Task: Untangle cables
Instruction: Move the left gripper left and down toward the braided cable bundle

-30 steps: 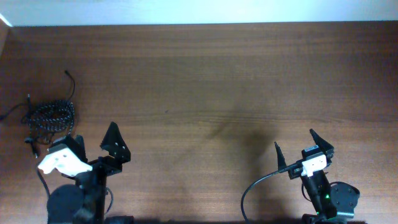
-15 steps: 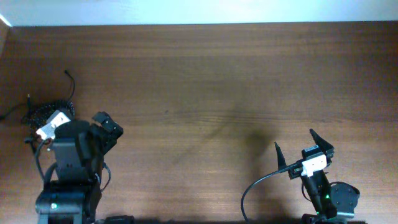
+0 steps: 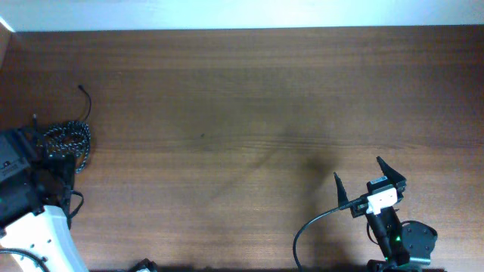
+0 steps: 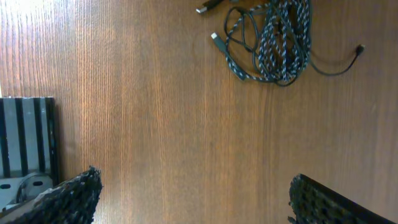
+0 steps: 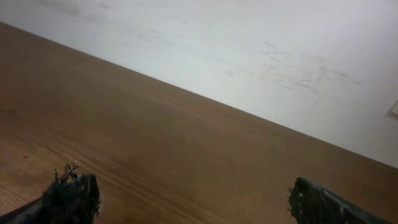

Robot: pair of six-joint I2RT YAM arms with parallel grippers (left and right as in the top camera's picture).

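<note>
The cables lie in one tangled heap at the table's far left. The braided black-and-white speckled cable (image 3: 69, 138) (image 4: 281, 43) is coiled in loops, with a small plug (image 4: 215, 37) lying free. The thin plain black cable (image 3: 88, 108) (image 4: 329, 70) trails out of the heap and ends in a tiny plug (image 4: 359, 48). My left gripper (image 4: 194, 182) stands open over bare wood, short of the heap and touching nothing. In the overhead view the left arm (image 3: 23, 193) covers the heap's left edge. My right gripper (image 3: 358, 170) (image 5: 193, 183) is open and empty at the near right.
A thick black lead (image 3: 310, 227) loops from the right arm's base. A black slatted part (image 4: 25, 137) shows at the left edge of the left wrist view. A white wall (image 5: 249, 50) stands behind the table's far edge.
The left arm has swung left and down beside the cable heap, staying in the near-left area. The right arm has not moved. Both grippers stayed open.
</note>
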